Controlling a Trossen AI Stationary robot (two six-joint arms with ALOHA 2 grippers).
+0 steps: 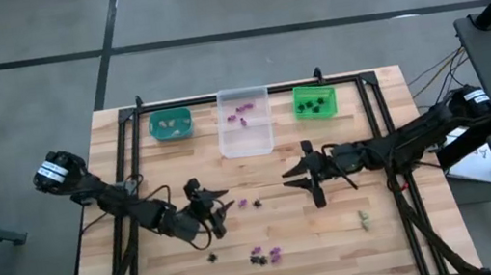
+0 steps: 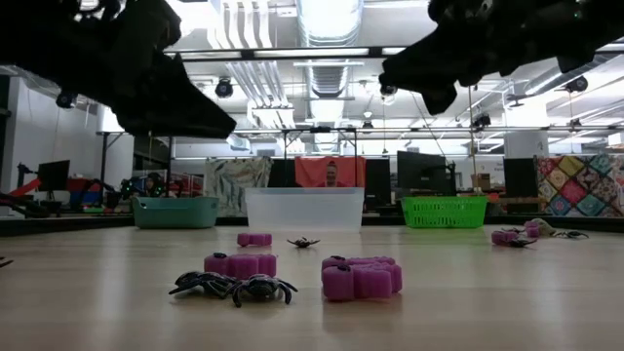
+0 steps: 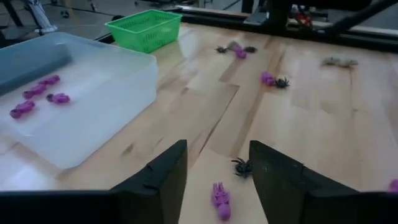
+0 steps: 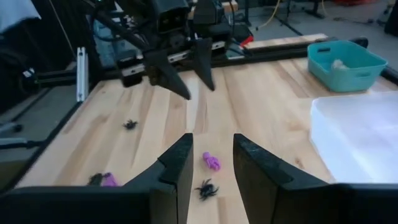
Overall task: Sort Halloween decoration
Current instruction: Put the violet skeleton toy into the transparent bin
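Small Halloween trinkets lie loose on the wooden table. A purple one (image 1: pixel 243 202) and a black spider (image 1: pixel 257 202) lie side by side between my two grippers. My left gripper (image 1: pixel 222 211) is open and points at them from the table's left; they show just beyond its fingertips as the purple trinket (image 3: pixel 219 200) and the spider (image 3: pixel 242 167). My right gripper (image 1: pixel 296 181) is open too and faces the same pair from the right, with the purple trinket (image 4: pixel 211 162) and the spider (image 4: pixel 206 188) ahead of its fingers. Neither gripper touches anything.
At the far edge stand a teal bin (image 1: pixel 170 124) with pale pieces, a clear bin (image 1: pixel 246 132) with purple pieces and a green bin (image 1: pixel 314 101) with black pieces. More purple and black trinkets (image 1: pixel 263 255) lie nearer the front, a lone spider (image 1: pixel 213 256) to their left, and a pale one (image 1: pixel 364 220) to the right.
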